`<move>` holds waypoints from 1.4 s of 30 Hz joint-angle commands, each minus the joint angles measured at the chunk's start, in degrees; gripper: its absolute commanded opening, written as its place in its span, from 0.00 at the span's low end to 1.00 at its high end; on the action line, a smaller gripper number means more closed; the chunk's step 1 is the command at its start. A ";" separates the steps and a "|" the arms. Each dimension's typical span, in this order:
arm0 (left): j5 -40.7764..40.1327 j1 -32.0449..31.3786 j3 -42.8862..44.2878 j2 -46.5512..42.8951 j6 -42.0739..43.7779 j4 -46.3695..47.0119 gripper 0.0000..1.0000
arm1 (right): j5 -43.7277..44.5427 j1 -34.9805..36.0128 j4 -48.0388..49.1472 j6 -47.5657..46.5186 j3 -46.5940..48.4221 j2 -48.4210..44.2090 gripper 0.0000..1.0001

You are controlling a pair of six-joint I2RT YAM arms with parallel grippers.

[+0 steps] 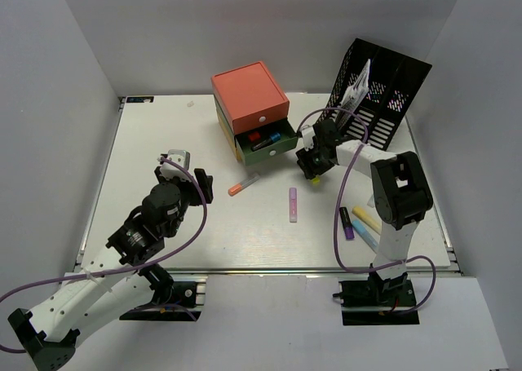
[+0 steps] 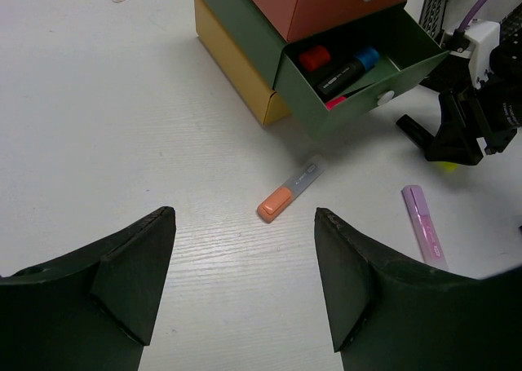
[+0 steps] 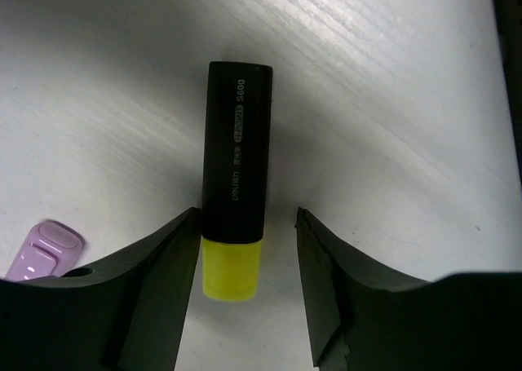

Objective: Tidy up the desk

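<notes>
The white desk (image 1: 163, 143) holds loose highlighters. My right gripper (image 1: 314, 174) is low over the desk by the open green drawer (image 1: 273, 139). It is open, jaws either side of a black highlighter with a yellow cap (image 3: 236, 159) that lies on the desk; the left finger is against it and the right finger stands clear. My left gripper (image 1: 186, 175) is open and empty above the desk (image 2: 98, 102), with an orange-capped highlighter (image 2: 289, 192) lying ahead of its fingertips. A purple highlighter (image 1: 293, 205) lies mid-desk, between the two arms.
The red-green-yellow drawer unit (image 1: 249, 98) stands at the back centre; its green drawer holds red, blue and black markers (image 2: 338, 69). A black file rack (image 1: 379, 90) stands back right. Purple, yellow and blue highlighters (image 1: 359, 224) lie by the right arm's base.
</notes>
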 commanded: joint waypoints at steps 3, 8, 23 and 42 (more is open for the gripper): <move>0.35 0.05 -0.11 -0.39 -0.29 0.44 0.79 | 0.78 0.24 1.19 -0.04 -2.16 -0.35 0.56; 0.09 0.05 -0.11 -0.30 -0.29 0.35 0.79 | -0.01 -0.12 0.31 -1.44 -2.77 -1.14 0.40; 0.44 0.05 -0.02 -0.83 -0.29 0.44 0.79 | -0.19 -0.73 -15.41 -15.86 4.23 -18.46 0.00; -0.61 0.05 -0.11 -0.30 -0.38 0.26 0.79 | -7.93 11.04 -0.04 -61.90 9.69 -19.26 0.00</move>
